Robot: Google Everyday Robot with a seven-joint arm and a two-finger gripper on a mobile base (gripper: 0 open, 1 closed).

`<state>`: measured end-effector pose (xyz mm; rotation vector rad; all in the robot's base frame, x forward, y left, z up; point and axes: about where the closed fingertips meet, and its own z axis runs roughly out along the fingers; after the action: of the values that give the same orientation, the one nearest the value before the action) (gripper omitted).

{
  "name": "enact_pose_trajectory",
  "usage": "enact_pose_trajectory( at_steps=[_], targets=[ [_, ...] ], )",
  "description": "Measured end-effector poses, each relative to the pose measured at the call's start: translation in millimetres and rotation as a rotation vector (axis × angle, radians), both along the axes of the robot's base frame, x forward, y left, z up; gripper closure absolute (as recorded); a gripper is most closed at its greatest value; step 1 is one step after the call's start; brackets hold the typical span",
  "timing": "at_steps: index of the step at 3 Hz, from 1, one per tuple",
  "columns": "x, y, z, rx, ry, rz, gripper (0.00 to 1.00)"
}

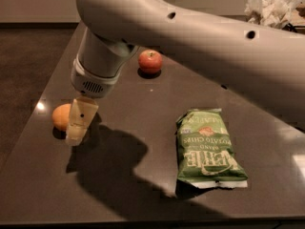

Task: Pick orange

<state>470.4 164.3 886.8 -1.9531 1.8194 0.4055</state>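
Observation:
The orange (60, 116) is a small orange-yellow fruit on the left part of the dark table (143, 190). My gripper (77, 133) hangs from the large white arm just right of the orange, its cream-coloured finger (81, 119) overlapping the fruit's right side. Only one finger shows clearly, and part of the orange is hidden behind it. I cannot tell whether the finger touches the fruit.
A red apple (150, 61) sits further back near the table's middle. A green bag of potato chips (208, 148) lies flat at the right. Crumpled white paper (271, 8) is at the far right corner. The table's left edge runs close to the orange.

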Motion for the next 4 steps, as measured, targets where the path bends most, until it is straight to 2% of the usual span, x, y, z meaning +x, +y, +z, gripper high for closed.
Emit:
enact_pose_trajectory(
  at_steps=[1, 2, 3, 4],
  targets=[
    [-1, 24, -14, 0.003, 0.009, 0.017, 0.0],
    [-4, 37, -26, 0.004, 0.02, 0.028, 0.0],
    [-10, 49, -28, 0.014, 0.025, 0.05, 0.18],
    [-13, 55, -30, 0.018, 0.035, 0.062, 0.41]
  ],
)
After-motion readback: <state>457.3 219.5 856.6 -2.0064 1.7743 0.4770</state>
